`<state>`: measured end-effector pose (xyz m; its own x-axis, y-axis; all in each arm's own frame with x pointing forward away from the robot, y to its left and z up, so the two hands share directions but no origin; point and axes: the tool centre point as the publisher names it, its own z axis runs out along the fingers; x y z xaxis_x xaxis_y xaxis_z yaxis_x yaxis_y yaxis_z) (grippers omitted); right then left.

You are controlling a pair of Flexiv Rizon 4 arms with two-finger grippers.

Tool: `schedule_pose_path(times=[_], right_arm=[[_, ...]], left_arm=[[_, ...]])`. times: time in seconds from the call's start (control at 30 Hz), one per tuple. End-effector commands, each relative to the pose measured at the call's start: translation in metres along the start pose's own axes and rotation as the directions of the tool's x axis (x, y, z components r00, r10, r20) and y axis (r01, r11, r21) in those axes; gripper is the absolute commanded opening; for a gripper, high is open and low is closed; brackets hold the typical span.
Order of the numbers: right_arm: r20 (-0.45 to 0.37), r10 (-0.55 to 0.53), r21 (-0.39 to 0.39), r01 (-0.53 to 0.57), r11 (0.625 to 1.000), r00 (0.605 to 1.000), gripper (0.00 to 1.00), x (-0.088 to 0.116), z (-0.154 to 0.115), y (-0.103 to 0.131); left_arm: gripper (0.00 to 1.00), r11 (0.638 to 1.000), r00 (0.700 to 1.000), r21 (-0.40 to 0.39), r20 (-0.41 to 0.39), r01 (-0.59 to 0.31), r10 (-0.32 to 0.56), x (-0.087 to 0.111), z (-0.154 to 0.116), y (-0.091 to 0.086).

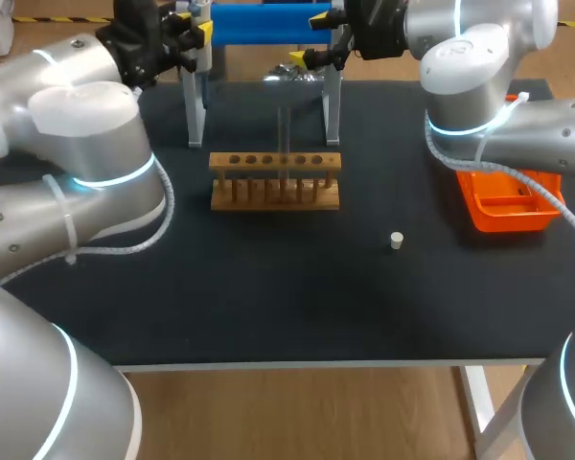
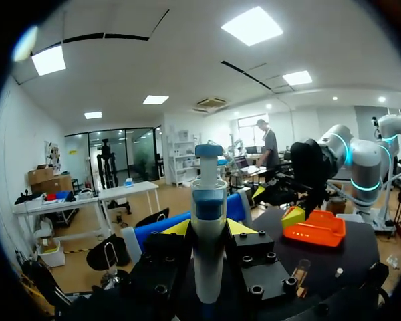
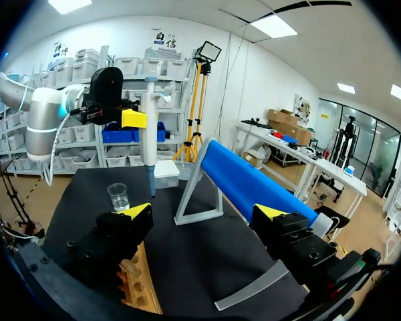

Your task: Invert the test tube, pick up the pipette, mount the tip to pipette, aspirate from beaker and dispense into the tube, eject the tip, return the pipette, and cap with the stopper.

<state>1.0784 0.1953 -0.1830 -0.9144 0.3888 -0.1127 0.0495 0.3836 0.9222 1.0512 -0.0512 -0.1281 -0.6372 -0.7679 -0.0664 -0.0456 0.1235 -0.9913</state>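
While the left gripper (image 2: 208,227) clamps its yellow-tipped fingers on the pipette (image 2: 208,200), that slim white-and-blue barrel stands upright, long axis vertical and narrow end pointing down, behind the wooden rack (image 1: 275,180) toward its left end. Coming in from the right, the other arm holds the right gripper (image 3: 204,214) level behind the rack's right end, fingers spread wide with nothing between them. A clear glass beaker (image 3: 118,196) stands off the left end of the rack, and the small pale cylindrical stopper (image 1: 397,240) sits on the black mat in front of it, off its right end.
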Motion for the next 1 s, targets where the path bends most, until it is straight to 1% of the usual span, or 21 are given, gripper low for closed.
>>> schedule_pose_path(times=[0.03,0.2,0.43,0.7,1.0], right_arm=[[-0.002,0.001,0.003,-0.001,1.000,1.000,1.00,-0.001,0.000,0.000],[-0.002,0.001,0.003,-0.001,1.000,1.000,1.00,-0.001,0.000,0.000],[-0.002,0.001,0.003,-0.001,1.000,1.000,1.00,-0.001,0.000,0.000],[-0.002,0.001,0.003,-0.001,1.000,1.000,1.00,-0.001,0.000,0.000],[-0.002,0.001,0.003,-0.001,1.000,1.000,1.00,-0.001,0.000,0.000]], left_arm=[[0.00,1.000,0.995,-0.011,0.104,0.004,-0.003,0.001,0.015,-0.001],[0.00,0.999,0.984,-0.038,0.174,0.036,-0.029,-0.006,0.021,0.002],[0.00,0.997,0.973,-0.054,0.225,0.061,-0.048,-0.017,0.029,0.004],[0.00,0.993,0.961,-0.081,0.271,0.086,-0.061,-0.023,0.043,0.005],[0.00,0.991,0.951,-0.096,0.302,0.097,-0.064,-0.031,0.057,0.008]])
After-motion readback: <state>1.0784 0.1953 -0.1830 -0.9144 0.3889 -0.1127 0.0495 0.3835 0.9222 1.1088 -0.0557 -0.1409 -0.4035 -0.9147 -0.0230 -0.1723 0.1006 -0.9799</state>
